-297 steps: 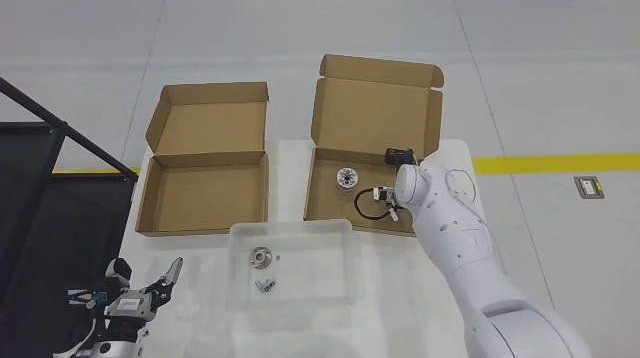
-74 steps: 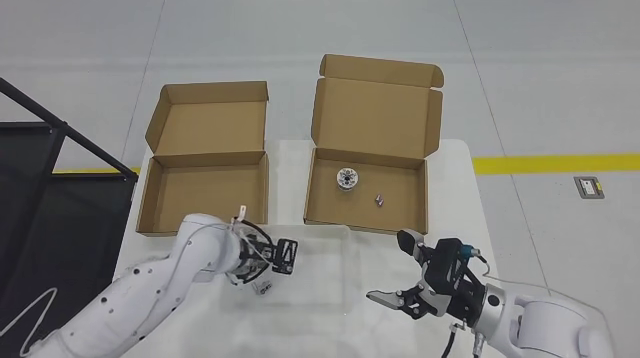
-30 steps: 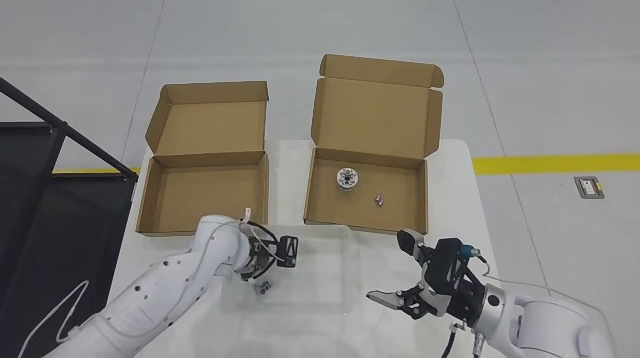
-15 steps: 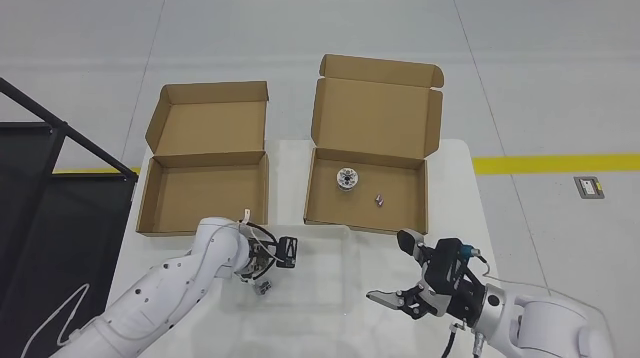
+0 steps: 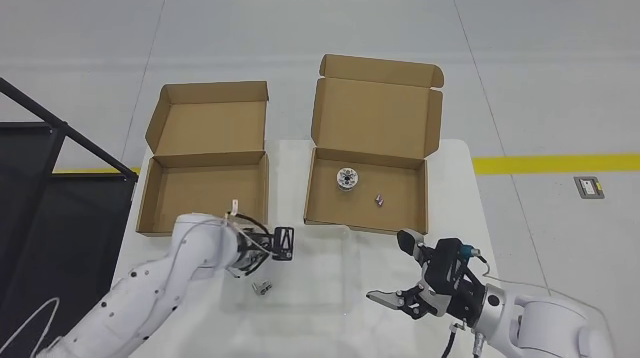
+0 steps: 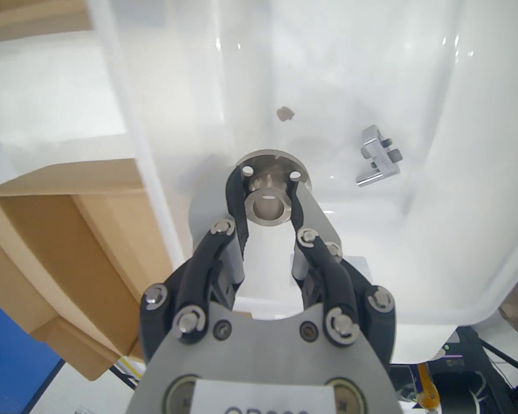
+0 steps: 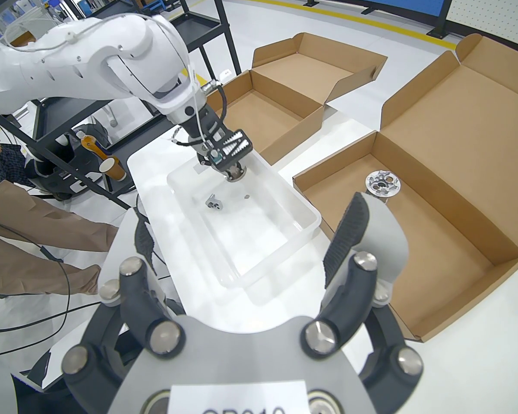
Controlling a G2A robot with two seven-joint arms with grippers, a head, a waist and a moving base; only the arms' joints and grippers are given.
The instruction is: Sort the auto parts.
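My left gripper [image 6: 267, 200] is shut on a flanged metal hub [image 6: 273, 164], holding it just above the floor of the clear plastic tray [image 6: 479, 200]. In the top view this gripper [image 5: 257, 251] sits over the tray's left part. A small metal bracket [image 6: 379, 161] and a tiny brown piece [image 6: 285, 114] lie on the tray floor. My right gripper [image 7: 248, 234] hangs open with nothing between its fingers, near the table's front right [image 5: 397, 271]. A round metal part [image 5: 346, 177] and a small piece [image 5: 380, 198] lie in the right cardboard box [image 5: 365, 220].
The left cardboard box [image 5: 203, 198] stands open beside the tray's far left, with nothing in it. Both boxes have their lids raised at the back. A black rack [image 5: 40, 208] stands off the table's left edge. The tray's right half [image 5: 320, 268] holds nothing.
The left gripper, shut on the hub, has come down and shifted toward the boxes. The right arm has risen and moved away from the right box.
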